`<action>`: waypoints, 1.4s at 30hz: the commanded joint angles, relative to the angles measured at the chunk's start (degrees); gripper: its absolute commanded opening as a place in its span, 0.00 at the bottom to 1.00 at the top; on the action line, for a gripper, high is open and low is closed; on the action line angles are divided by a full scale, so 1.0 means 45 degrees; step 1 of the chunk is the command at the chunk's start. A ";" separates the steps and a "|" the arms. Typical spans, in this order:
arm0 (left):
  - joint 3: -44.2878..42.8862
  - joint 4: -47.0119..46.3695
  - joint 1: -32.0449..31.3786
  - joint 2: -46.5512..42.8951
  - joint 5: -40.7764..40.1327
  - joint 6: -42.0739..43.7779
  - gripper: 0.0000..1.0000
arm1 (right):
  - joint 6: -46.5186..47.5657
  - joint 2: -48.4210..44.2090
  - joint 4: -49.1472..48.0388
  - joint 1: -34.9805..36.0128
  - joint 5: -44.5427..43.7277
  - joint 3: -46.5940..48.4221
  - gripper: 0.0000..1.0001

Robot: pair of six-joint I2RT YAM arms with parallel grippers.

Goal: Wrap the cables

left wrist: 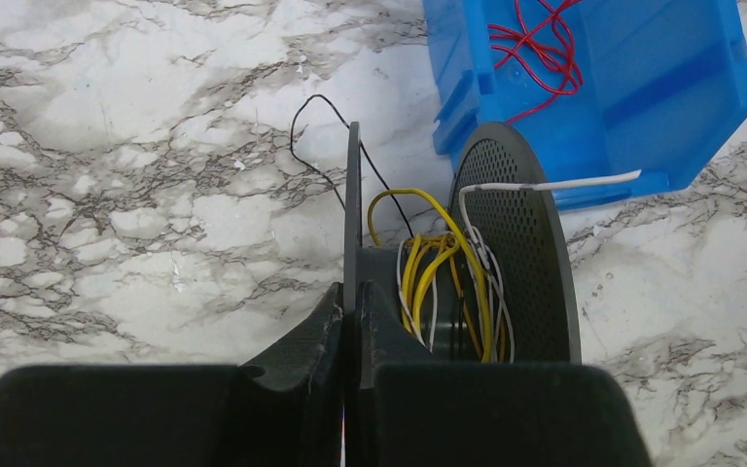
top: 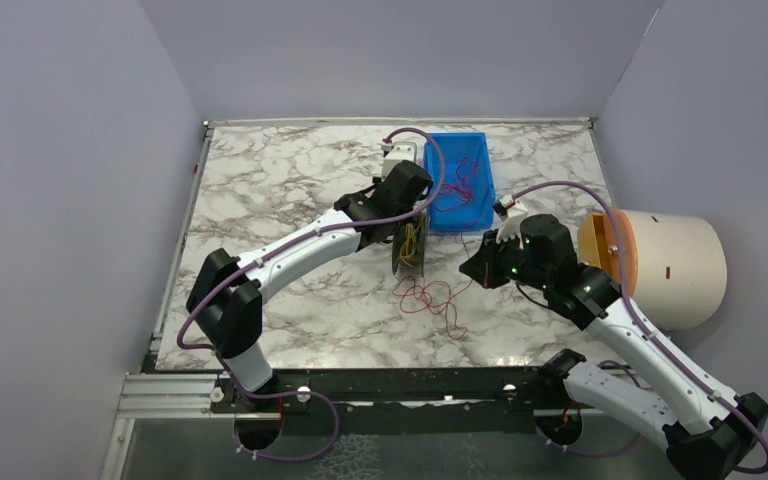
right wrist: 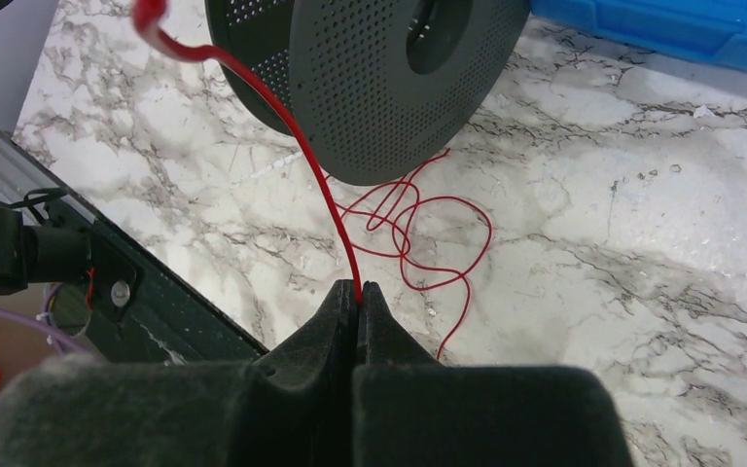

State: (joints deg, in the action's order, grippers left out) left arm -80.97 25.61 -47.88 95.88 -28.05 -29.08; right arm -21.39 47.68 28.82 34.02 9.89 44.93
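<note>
A dark grey perforated spool [top: 410, 243] stands on edge at the table's middle, with yellow, white and black cables [left wrist: 447, 282] wound on its core. My left gripper [left wrist: 355, 297] is shut on the spool's left flange [left wrist: 353, 204] and holds it upright. My right gripper [right wrist: 357, 290] is shut on a red cable [right wrist: 282, 117] that rises toward the spool [right wrist: 389, 78]; its loose loops [right wrist: 418, 229] lie on the marble under the spool, also in the top view [top: 430, 295]. The right gripper [top: 482, 265] sits just right of the spool.
A blue bin [top: 460, 180] with more red cable [left wrist: 535, 44] stands behind the spool. A cream cylinder with an orange end [top: 665, 265] lies at the right edge. A black rail [top: 380, 385] runs along the table's near edge.
</note>
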 commanded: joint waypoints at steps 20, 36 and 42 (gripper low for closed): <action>-0.0270 -0.0841 -0.0083 -0.0325 -0.0006 0.0520 0.45 | -0.0052 0.0332 -0.0133 -0.0001 -0.0110 0.0183 0.01; -0.0421 -0.0663 0.0061 -0.1996 0.1307 0.2216 0.66 | 0.0706 0.0806 -0.0090 -0.0001 0.0654 0.0725 0.01; -0.0129 0.0054 0.1062 -0.3104 0.4421 0.2500 0.66 | 0.1650 0.1205 0.0148 0.0133 0.0988 0.1223 0.01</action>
State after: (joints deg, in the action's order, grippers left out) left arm -80.99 23.40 -46.37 86.02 -19.51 -19.75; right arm -18.04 52.31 28.84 34.02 12.10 47.27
